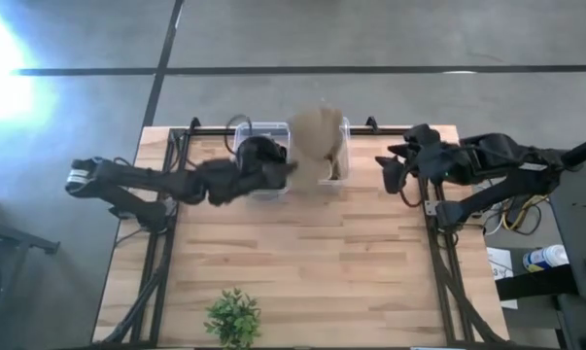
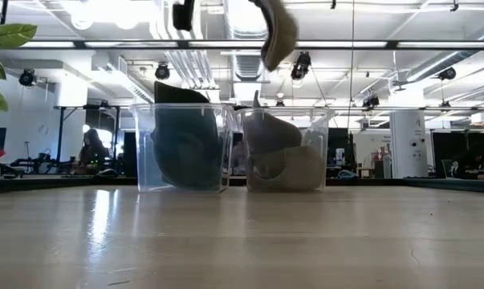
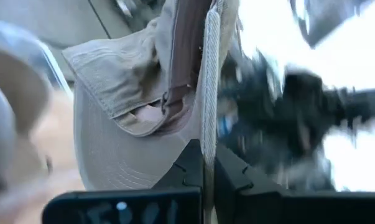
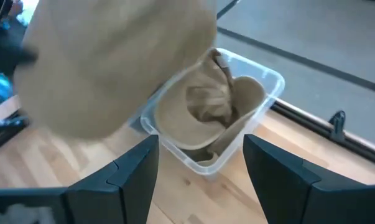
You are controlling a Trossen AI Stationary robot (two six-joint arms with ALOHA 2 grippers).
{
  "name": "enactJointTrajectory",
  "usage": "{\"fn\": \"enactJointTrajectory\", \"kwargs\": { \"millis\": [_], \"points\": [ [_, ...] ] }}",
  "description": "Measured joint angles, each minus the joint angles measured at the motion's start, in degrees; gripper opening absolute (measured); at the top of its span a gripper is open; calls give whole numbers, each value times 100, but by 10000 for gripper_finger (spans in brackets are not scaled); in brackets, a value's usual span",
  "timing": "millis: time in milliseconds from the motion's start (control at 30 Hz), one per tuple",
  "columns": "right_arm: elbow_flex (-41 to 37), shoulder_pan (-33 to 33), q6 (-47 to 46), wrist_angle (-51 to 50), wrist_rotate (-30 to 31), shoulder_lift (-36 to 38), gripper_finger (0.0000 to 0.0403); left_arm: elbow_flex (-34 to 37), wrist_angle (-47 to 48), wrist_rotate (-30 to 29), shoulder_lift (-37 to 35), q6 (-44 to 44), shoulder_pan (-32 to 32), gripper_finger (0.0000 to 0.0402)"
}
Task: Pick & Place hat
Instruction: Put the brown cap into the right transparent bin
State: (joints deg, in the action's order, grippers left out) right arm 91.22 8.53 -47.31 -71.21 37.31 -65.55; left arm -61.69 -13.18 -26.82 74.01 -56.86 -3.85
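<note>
A tan cap is held in the air by my left gripper, which is shut on it above the right-hand clear bin. In the low view the cap hangs high over that bin, which holds more tan hats. The bin to its left holds dark hats. The left wrist view shows the cap's inside and sweatband. My right gripper is open and waits near the table's right side, looking at the tan bin and the blurred cap. My left gripper pinches the cap's brim, seen edge-on, between its two fingers. The fingers reach in roughly level from the table's left. The cap is lifted clear of the table and bins, its crown hanging beside the fingers.
The two clear bins stand side by side at the table's far edge. A small green plant stands at the near edge, left of centre. The bare wooden tabletop lies between them. Black frame rails run along both table sides.
</note>
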Motion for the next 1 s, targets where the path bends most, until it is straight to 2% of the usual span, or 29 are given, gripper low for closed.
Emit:
{"fn": "enactJointTrajectory", "kwargs": {
  "millis": [200,333,467,633,800,1000],
  "points": [
    [-727,213,-769,161,386,211,226,0,-396,-370,447,-1036,641,7],
    [-1059,261,-934,479,435,222,226,3,-411,-262,1077,-1682,929,7],
    [-1208,332,-932,793,486,218,226,-197,-381,-160,1650,-1973,1203,7],
    [-1218,464,-984,781,489,185,226,-772,13,285,2347,-1980,1500,8],
    [-1216,547,-1126,799,488,207,226,-1546,1350,300,2953,-1970,1526,9],
    [-1216,563,-1212,800,457,218,226,-2127,2184,268,3220,-1198,1474,31]
  ]
}}
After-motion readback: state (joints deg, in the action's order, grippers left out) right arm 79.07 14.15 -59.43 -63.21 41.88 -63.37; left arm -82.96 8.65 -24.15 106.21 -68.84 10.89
